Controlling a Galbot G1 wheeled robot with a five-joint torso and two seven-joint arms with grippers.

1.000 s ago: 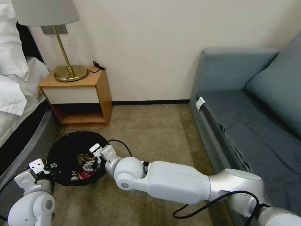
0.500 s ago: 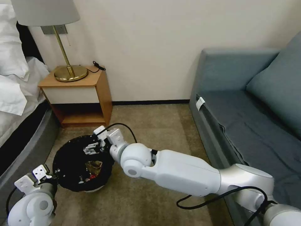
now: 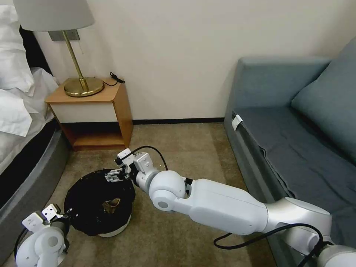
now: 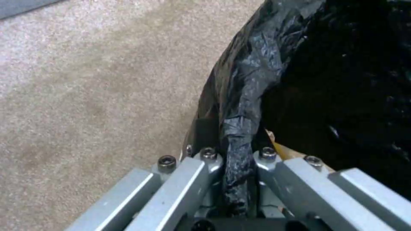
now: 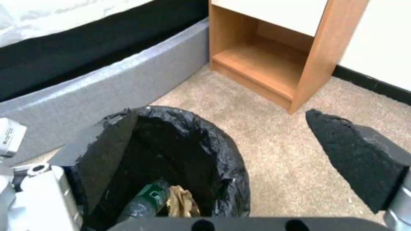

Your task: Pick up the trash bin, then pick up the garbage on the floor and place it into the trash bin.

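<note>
The trash bin (image 3: 99, 202) sits on the carpet (image 3: 178, 148) before the nightstand (image 3: 92, 115), bed (image 3: 18, 122) left, sofa (image 3: 296, 141) right, garbage (image 5: 167, 199) inside.

Right arm (image 3: 226, 209): glossy white shells, round white joint behind the wrist with a small grey disc on its side, silver-grey elbow segment. A black cable (image 3: 148, 152) loops over the wrist just behind the right end effector (image 3: 115, 175); a second black cable hangs below the elbow. Right end effector fingers (image 5: 364, 162) are grey with rough black foam pads.

Left arm (image 3: 39, 244): white rounded shell, white blocky wrist housing. Left end effector (image 4: 237, 163): bare grey metal bars, dark hex-socket screws (image 4: 167, 160) at the finger bases.
</note>
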